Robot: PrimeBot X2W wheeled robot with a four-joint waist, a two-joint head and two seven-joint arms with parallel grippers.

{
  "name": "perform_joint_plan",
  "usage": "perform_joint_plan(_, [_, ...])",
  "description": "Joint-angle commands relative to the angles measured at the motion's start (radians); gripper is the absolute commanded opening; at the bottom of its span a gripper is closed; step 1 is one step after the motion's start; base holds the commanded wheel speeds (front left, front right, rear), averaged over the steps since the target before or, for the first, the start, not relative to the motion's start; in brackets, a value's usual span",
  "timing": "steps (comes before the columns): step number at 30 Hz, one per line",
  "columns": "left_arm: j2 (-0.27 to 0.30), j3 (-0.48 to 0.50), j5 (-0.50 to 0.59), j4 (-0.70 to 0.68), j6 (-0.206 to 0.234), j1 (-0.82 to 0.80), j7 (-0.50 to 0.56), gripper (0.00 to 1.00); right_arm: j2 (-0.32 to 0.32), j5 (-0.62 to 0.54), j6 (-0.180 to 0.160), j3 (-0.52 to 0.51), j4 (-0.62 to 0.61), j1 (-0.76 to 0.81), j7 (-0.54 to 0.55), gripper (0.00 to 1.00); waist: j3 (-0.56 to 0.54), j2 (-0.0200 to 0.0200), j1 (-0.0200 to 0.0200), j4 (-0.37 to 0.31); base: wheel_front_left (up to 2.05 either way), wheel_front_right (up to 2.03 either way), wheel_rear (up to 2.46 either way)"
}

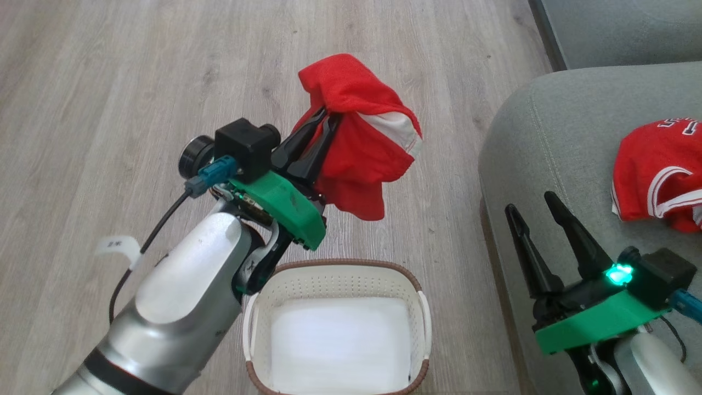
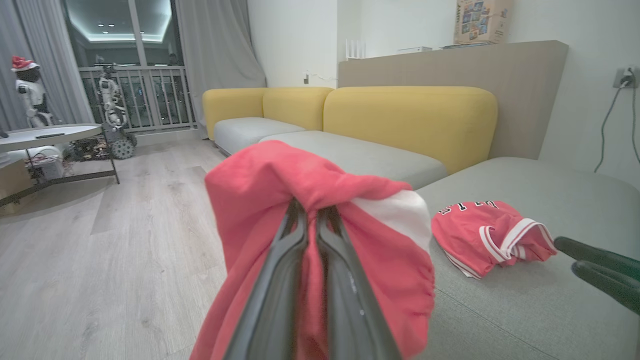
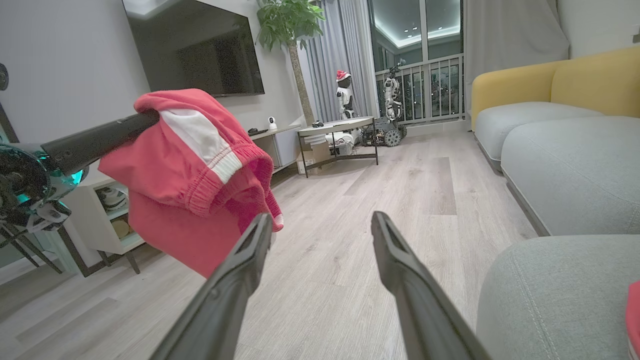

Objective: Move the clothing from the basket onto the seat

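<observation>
My left gripper (image 1: 324,118) is shut on red shorts (image 1: 359,148) with white trim, holding them in the air above the floor, beyond the basket (image 1: 337,274). The same shorts (image 2: 320,235) drape over my left fingers in the left wrist view and hang at the left as the red shorts (image 3: 195,170) in the right wrist view. The cream basket holds only a white liner. A red jersey (image 1: 658,170) lies on the grey seat (image 1: 554,137), seen again as the jersey (image 2: 487,235) on the seat (image 2: 525,300). My right gripper (image 1: 529,206) is open at the seat's near edge, empty.
Pale wood floor (image 1: 109,82) surrounds the basket. A yellow-backed sofa (image 2: 415,120) runs behind the seat. A low table (image 3: 337,132), a wall television (image 3: 195,47) and a cabinet (image 3: 107,210) stand across the room.
</observation>
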Motion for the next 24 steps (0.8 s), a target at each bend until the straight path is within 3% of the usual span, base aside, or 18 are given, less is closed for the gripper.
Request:
perform_joint_plan(1, [0.033, 0.042, -0.001, -0.048, 0.011, -0.063, 0.009, 0.0, -0.008, -0.003, 0.0, 0.017, -0.029, -0.012, -0.005, 1.0, -0.002, -0.0001, 0.0001, -0.002, 0.0, 0.0, 0.0])
perform_joint_plan(6, [0.042, 0.04, -0.009, -0.092, 0.022, -0.051, 0.029, 0.0, -0.022, 0.005, 0.0, 0.047, -0.035, -0.024, -0.005, 1.0, -0.003, -0.0001, 0.0001, -0.004, 0.0, 0.0, 0.0])
perform_joint_plan(14, [0.036, 0.028, -0.015, -0.111, 0.028, -0.045, 0.041, 0.0, -0.05, 0.02, 0.0, 0.18, -0.016, -0.095, -0.005, 1.0, 0.001, -0.0001, 0.0001, -0.004, 0.0, 0.0, 0.0])
perform_joint_plan(24, [0.002, 0.002, -0.027, -0.121, 0.018, -0.057, 0.053, 0.0, -0.041, 0.015, 0.0, 0.421, 0.155, -0.295, -0.005, 1.0, 0.007, -0.0001, 0.0001, 0.021, 0.0, 0.0, 0.0])
